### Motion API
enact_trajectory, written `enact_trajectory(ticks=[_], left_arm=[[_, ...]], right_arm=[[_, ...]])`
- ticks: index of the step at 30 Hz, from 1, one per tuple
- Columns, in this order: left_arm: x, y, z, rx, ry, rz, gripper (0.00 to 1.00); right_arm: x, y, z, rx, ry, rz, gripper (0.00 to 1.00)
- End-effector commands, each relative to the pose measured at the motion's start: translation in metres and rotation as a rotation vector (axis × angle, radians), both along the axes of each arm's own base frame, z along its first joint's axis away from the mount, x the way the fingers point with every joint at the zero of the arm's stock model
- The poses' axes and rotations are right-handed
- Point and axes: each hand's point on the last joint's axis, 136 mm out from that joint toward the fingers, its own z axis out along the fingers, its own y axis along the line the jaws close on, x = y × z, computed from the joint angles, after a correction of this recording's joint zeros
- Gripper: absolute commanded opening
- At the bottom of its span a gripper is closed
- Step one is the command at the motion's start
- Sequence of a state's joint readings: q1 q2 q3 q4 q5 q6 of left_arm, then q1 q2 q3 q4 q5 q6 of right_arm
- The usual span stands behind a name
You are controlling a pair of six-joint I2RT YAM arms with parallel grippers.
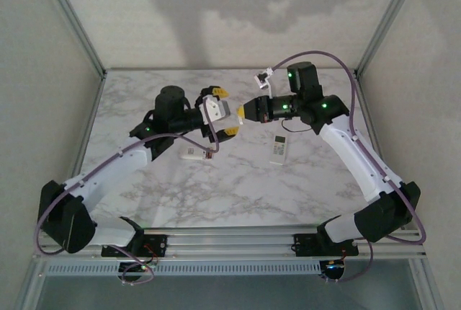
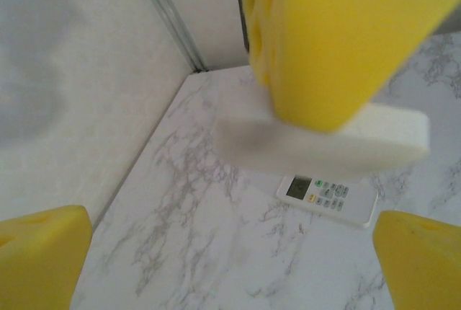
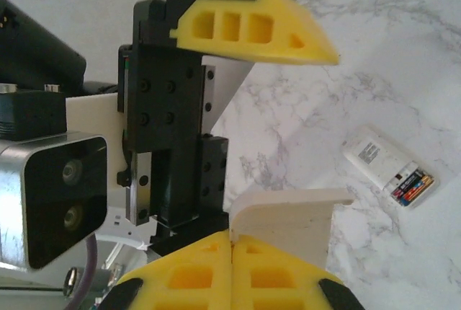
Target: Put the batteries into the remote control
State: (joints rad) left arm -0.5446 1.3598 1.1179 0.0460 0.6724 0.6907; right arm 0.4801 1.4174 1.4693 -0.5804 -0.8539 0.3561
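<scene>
The batteries (image 3: 414,186) are tiny thin sticks. They lie side by side in a small open slot at one end of a white remote (image 3: 374,155). Some look dark and some look orange. They are much shorter than the remote. In the right wrist view, this remote lies flat on the marble table (image 1: 216,195) at the lower right of the frame, with the slot end pointing to the lower right corner. In the top view it sits a little left of the middle, just below the left arm.

A second remote (image 1: 279,149) lies right of the middle in the top view. It is face up, and its little screen and buttons show in the left wrist view.

The two grippers meet in the air above the middle of the table. The right gripper (image 3: 230,252) has its yellow fingers pressed together on a flat white piece (image 3: 288,213). The left gripper (image 1: 225,112) has its fingers spread wide, one on each side of that piece. It is not touching the piece.
</scene>
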Motion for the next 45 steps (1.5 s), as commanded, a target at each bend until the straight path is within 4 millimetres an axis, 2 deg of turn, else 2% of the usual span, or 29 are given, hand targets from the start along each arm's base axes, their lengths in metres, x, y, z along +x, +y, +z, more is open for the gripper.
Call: enact_trajectory(ticks=[1, 10, 15, 16, 18, 20, 23, 26, 28, 31, 33, 35, 37, 39, 41, 43, 44, 45], left_arm=[[-0.009, -0.018, 0.017, 0.009, -0.06, -0.094, 0.94], [-0.014, -0.031, 0.014, 0.018, -0.07, -0.118, 0.59], [-0.016, -0.03, 0.015, 0.026, -0.063, -0.107, 0.58], [-0.017, -0.031, 0.017, 0.025, -0.063, -0.108, 0.6], [-0.022, -0.031, 0.023, 0.02, -0.07, -0.111, 0.75], [-0.026, -0.031, 0.029, 0.005, -0.084, -0.113, 0.79], [-0.028, -0.032, 0.032, -0.001, -0.084, -0.118, 0.73], [-0.027, -0.033, 0.031, 0.0, -0.071, -0.115, 0.58], [-0.027, -0.034, 0.032, -0.003, -0.068, -0.114, 0.52], [-0.025, -0.033, 0.033, 0.003, -0.069, -0.099, 0.49], [-0.022, -0.031, 0.031, 0.022, -0.061, -0.074, 0.48], [-0.016, -0.025, 0.022, 0.066, -0.03, -0.022, 0.47], [-0.011, -0.016, 0.002, 0.155, 0.022, 0.027, 0.45], [-0.013, -0.005, -0.028, 0.275, 0.103, 0.056, 0.45], [-0.025, 0.009, -0.069, 0.456, 0.202, 0.071, 0.44], [-0.033, 0.022, -0.105, 0.618, 0.278, 0.116, 0.44], [-0.037, 0.029, -0.124, 0.705, 0.307, 0.142, 0.44], [-0.039, 0.034, -0.14, 0.776, 0.329, 0.165, 0.44]], right_arm=[[-0.009, 0.001, 0.013, 0.047, -0.01, 0.037, 0.03], [-0.009, 0.003, 0.016, 0.071, 0.005, 0.038, 0.03], [-0.01, 0.002, 0.012, 0.063, 0.011, 0.034, 0.03], [-0.01, 0.002, 0.01, 0.06, 0.014, 0.031, 0.03], [-0.01, 0.002, 0.01, 0.062, 0.012, 0.03, 0.04], [-0.01, 0.002, 0.01, 0.065, 0.014, 0.029, 0.04], [-0.01, 0.002, 0.013, 0.074, 0.011, 0.031, 0.04], [-0.01, 0.002, 0.012, 0.072, 0.01, 0.033, 0.05], [-0.011, 0.002, 0.012, 0.069, 0.015, 0.031, 0.05], [-0.013, 0.001, 0.01, 0.063, 0.016, 0.031, 0.07], [-0.012, -0.001, 0.009, 0.05, 0.019, 0.017, 0.12], [-0.009, -0.007, 0.009, 0.025, 0.007, -0.024, 0.2], [0.001, -0.023, 0.007, -0.016, -0.009, -0.122, 0.29], [0.019, -0.053, -0.002, -0.072, -0.018, -0.3, 0.38], [0.038, -0.103, -0.023, -0.157, 0.012, -0.561, 0.54], [0.047, -0.149, -0.045, -0.24, 0.065, -0.775, 0.59], [0.048, -0.164, -0.052, -0.259, 0.085, -0.833, 0.6], [0.047, -0.17, -0.057, -0.266, 0.098, -0.853, 0.6]])
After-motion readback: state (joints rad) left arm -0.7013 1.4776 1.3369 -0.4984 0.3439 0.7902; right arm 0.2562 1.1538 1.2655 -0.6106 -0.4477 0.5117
